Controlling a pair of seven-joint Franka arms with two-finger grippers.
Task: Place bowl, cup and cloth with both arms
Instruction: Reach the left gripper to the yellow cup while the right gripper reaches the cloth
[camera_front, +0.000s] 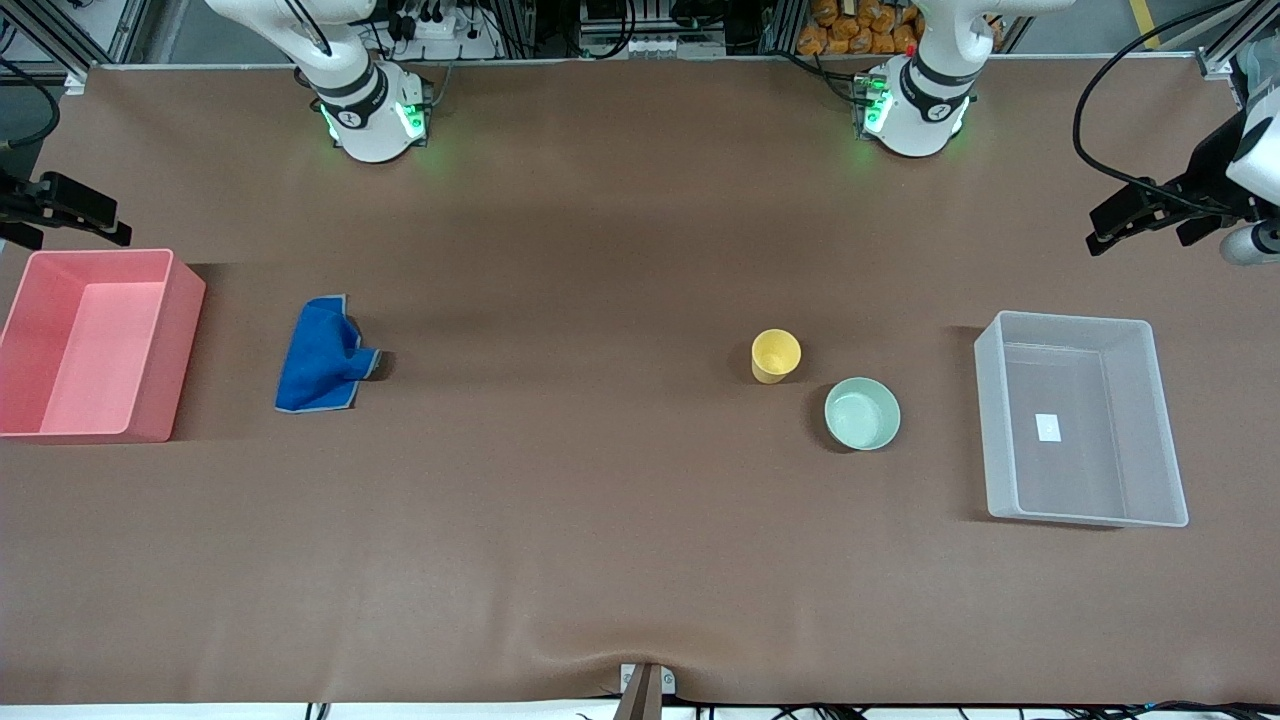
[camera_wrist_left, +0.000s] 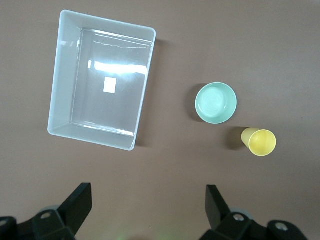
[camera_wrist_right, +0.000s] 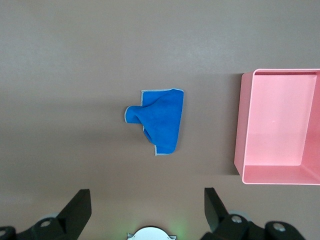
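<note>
Nearest the front camera we note the clear bin (camera_front: 1085, 418) at the left arm's end of the bench (camera_front: 600, 560), with a small white label on its floor. Beside it sits the bowl (camera_front: 862, 413), mint green, upright, nothing in it; the cup (camera_front: 775, 356) stands just beside the bowl, a little farther from the front camera and toward the right arm's end, the two apart. Well apart from both, toward the right arm's end, we find the cloth (camera_front: 324, 356) lying rumpled on the bench, near the pink bin (camera_front: 90, 345) but not touching it. We see the left hand (camera_wrist_left: 147, 205) high over bare bench near the clear bin, fingers spread wide, gripping nothing. We see the right hand (camera_wrist_right: 146, 207) likewise high over bare bench near the cloth, fingers spread wide, gripping nothing.
</note>
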